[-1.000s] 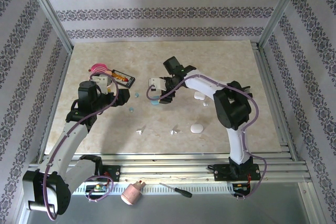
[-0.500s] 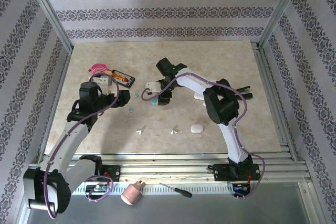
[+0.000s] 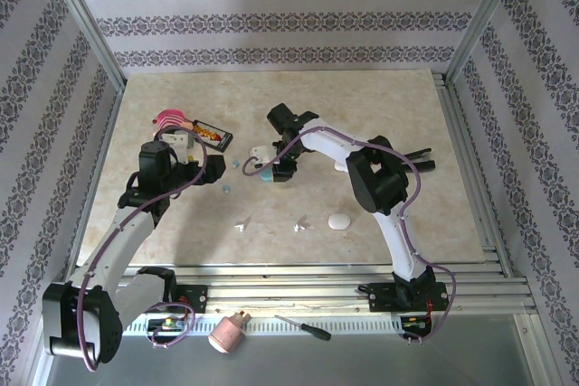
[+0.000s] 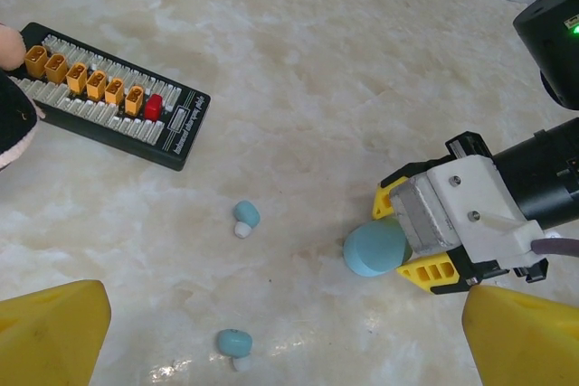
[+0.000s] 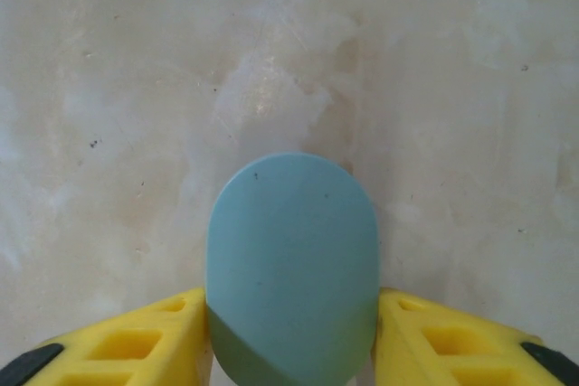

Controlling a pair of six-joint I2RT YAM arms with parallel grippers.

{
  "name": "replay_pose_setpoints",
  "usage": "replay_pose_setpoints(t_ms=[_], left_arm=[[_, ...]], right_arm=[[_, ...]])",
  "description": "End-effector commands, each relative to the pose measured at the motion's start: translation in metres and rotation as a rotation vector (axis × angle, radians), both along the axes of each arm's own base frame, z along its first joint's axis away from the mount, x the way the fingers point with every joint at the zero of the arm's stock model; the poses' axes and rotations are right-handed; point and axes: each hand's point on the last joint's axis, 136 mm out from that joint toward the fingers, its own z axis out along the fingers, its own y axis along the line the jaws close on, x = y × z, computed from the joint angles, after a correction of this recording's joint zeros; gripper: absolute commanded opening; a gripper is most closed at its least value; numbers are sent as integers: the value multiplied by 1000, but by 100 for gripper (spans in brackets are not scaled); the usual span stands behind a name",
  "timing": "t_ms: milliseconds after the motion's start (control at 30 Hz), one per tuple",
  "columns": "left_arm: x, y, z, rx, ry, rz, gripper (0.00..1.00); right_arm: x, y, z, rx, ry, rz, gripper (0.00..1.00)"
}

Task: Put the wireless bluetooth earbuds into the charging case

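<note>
A pale blue pebble-shaped charging case (image 5: 291, 241) lies closed on the marble table, and my right gripper (image 5: 291, 303) is shut on it, a yellow finger against each side. The same case (image 4: 373, 249) and right gripper (image 4: 405, 240) show in the left wrist view, and from above at mid-table the case (image 3: 265, 177) sits under the gripper (image 3: 270, 172). Two blue-green earbuds (image 4: 245, 217) (image 4: 234, 344) lie loose left of the case. Two white earbuds (image 3: 242, 223) (image 3: 299, 223) lie nearer the front. My left gripper (image 4: 285, 300) hovers open above the blue-green earbuds, holding nothing.
A black connector board (image 4: 113, 97) with orange plugs lies at the back left, next to a pink object (image 3: 169, 119). A white oval case (image 3: 338, 221) rests right of the white earbuds. A screwdriver (image 3: 303, 328) and a pink bottle (image 3: 227, 333) lie on the front rail.
My right gripper has come down and closed its fingers on the blue case. The left arm has hardly moved and stays open.
</note>
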Motion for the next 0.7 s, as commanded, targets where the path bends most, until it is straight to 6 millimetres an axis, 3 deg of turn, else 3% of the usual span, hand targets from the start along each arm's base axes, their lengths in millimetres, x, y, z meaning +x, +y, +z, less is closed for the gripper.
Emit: replay_pose_setpoints(t_ms=[0, 133, 367, 467, 667], left_arm=[[2, -4, 3, -15, -27, -8, 99], [11, -1, 2, -16, -78, 15, 99], [38, -13, 6, 16, -323, -33, 99], [44, -36, 4, 30, -359, -145, 99], [28, -93, 8, 16, -458, -461, 99]], right_arm=[[-2, 0, -3, -20, 7, 9, 42], [-4, 2, 10, 13, 7, -1, 41], [-18, 1, 59, 170, 40, -67, 37], [-23, -10, 74, 198, 44, -107, 36], [-34, -40, 97, 237, 76, -205, 36]])
